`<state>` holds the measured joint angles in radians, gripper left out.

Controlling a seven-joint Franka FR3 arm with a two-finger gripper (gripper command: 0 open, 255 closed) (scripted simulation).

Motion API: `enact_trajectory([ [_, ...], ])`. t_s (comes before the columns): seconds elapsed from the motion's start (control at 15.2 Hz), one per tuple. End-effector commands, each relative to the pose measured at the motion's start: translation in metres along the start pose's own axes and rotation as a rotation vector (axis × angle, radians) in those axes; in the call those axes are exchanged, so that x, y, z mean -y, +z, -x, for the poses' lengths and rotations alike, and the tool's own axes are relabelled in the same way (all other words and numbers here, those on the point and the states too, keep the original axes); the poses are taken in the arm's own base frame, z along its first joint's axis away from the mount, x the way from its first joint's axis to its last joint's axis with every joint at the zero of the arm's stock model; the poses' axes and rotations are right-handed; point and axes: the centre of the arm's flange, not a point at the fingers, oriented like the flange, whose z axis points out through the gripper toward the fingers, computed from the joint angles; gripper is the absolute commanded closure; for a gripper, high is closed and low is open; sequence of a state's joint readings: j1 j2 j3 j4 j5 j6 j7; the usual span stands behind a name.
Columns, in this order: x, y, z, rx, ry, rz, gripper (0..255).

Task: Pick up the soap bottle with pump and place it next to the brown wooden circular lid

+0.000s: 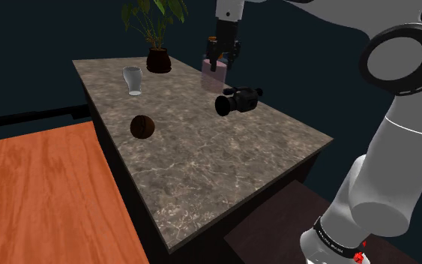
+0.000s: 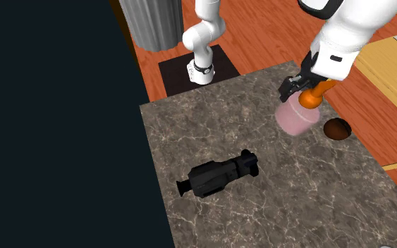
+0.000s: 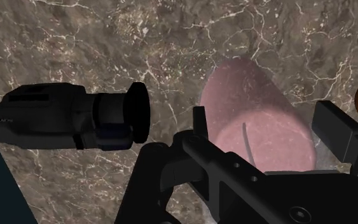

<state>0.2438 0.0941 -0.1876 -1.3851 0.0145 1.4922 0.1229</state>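
Slip is the main risk: hand (image 1: 218,61) sits over top of soap bottle (image 1: 213,75), which is directly under it, table (image 1: 224,165) below. Can't tell if it's clamped or just straddling, and a loose hold would tip it. Camera (image 1: 238,100) just beside hand could get clipped. Lid (image 1: 142,126) well apart from hand. Arm arches over, hand pointing straight down.

Camcorder (image 1: 238,100): lies on the counter (image 1: 224,172) near the bottle (image 1: 214,73), toward the shoulder view's lower right of it.
Glass (image 1: 133,81): upright, between the potted plant (image 1: 158,58) and the lid (image 1: 142,126), apart from both.
Potted plant: at the far edge, leaves spreading overhead.
Around the lid: bare counter on every side.
Near half: open stone.
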Motion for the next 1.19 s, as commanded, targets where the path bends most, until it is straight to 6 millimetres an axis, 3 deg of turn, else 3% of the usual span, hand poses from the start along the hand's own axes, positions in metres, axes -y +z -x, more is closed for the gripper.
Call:
enact_trajectory([
  [0.0, 0.023, 0.004, -0.010, -0.001, 0.001, -0.001, 255],
  [0.53, 0.114, 0.023, -0.046, -0.001, 0.001, -0.001, 255],
  [1.12, 0.114, 0.070, -0.046, -0.001, 0.001, -0.001, 255],
])
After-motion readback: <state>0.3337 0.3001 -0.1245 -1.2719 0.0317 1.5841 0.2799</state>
